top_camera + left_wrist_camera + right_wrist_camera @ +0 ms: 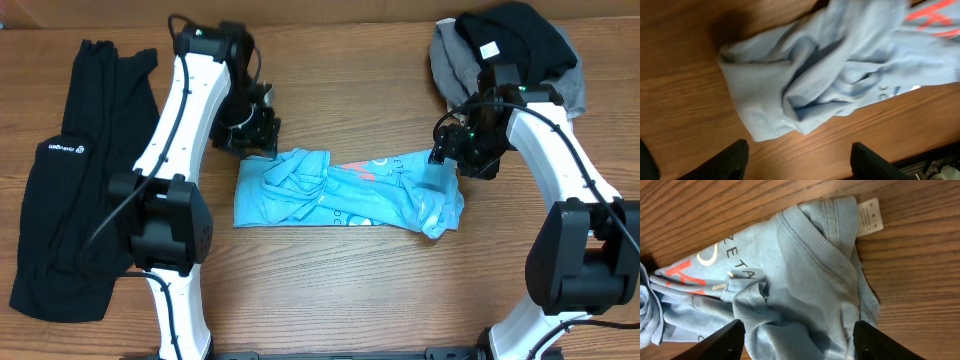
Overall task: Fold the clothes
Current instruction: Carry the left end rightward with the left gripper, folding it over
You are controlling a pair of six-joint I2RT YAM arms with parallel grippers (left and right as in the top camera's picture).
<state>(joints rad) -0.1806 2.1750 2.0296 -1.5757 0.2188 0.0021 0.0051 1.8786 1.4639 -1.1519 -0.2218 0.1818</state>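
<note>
The light blue T-shirt point(345, 192) lies bunched in a long strip at the table's middle, red and white print showing. My left gripper point(256, 135) is open and empty just above its left end; the left wrist view shows the crumpled left end point(805, 75) beyond the spread fingers point(800, 160). My right gripper point(447, 160) is open over the shirt's right end; the right wrist view shows the collar and white tag point(830, 255) with cloth between the spread fingers point(797, 337). A plain black garment point(75, 180) with a small white logo lies at the left.
A pile of grey and black clothes point(505, 45) with a white tag sits at the back right, close behind the right arm. Bare wooden table point(340, 290) shows in front of the shirt.
</note>
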